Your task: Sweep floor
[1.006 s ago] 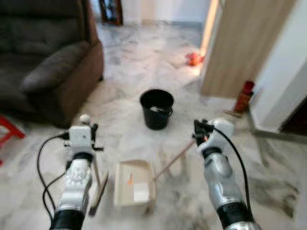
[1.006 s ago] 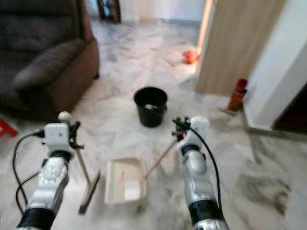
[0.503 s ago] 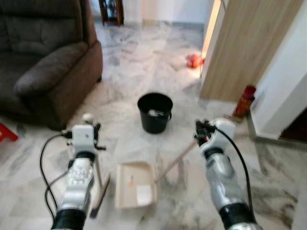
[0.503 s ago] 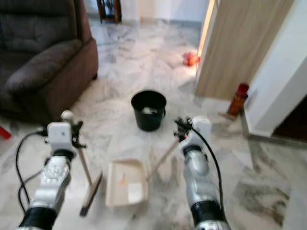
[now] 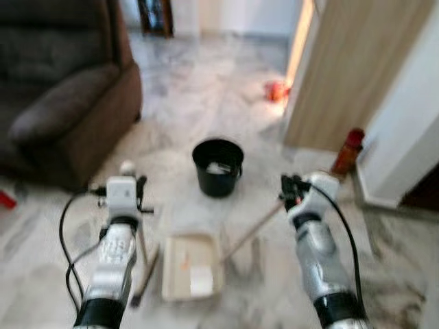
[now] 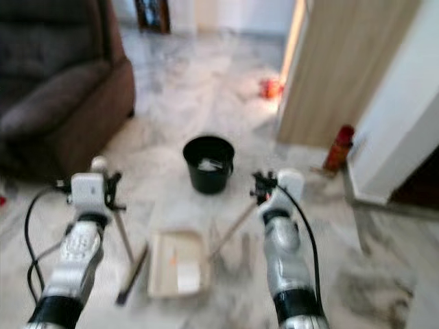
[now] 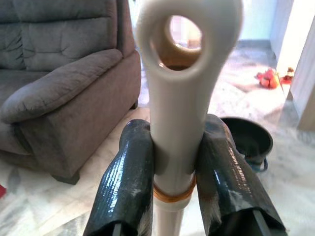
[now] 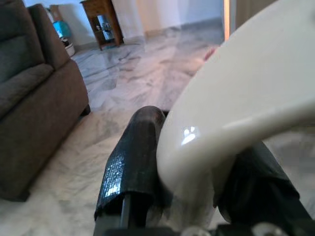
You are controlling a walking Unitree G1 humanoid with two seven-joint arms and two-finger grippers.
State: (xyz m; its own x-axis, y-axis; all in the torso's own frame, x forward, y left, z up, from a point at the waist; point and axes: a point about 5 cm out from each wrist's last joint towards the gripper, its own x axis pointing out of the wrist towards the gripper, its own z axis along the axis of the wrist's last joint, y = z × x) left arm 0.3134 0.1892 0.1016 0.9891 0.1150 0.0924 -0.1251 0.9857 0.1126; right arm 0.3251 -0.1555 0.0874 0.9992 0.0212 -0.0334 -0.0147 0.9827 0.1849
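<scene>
My left gripper (image 5: 135, 194) is shut on the cream broom handle (image 7: 177, 98), just below the hole at its tip. The broom's dark head (image 5: 145, 277) rests on the marble floor beside my left arm. A cream dustpan (image 5: 191, 267) lies flat on the floor between my arms, with a pale scrap and a small orange bit inside it. Its long handle (image 5: 250, 233) slants up to my right gripper (image 5: 288, 186), which is shut on the handle's curved cream end (image 8: 236, 98). A black bucket (image 5: 218, 166) stands just beyond the dustpan.
A brown sofa (image 5: 62, 103) fills the left side. On the right stand a wooden door panel (image 5: 350, 68) and a white wall, with a red bottle (image 5: 348, 151) at their foot. An orange object (image 5: 276, 90) lies farther back. Open marble floor stretches ahead.
The whole picture has shifted slightly and blurred, so the camera has moved. Both grippers keep their hold on the broom and the dustpan handle.
</scene>
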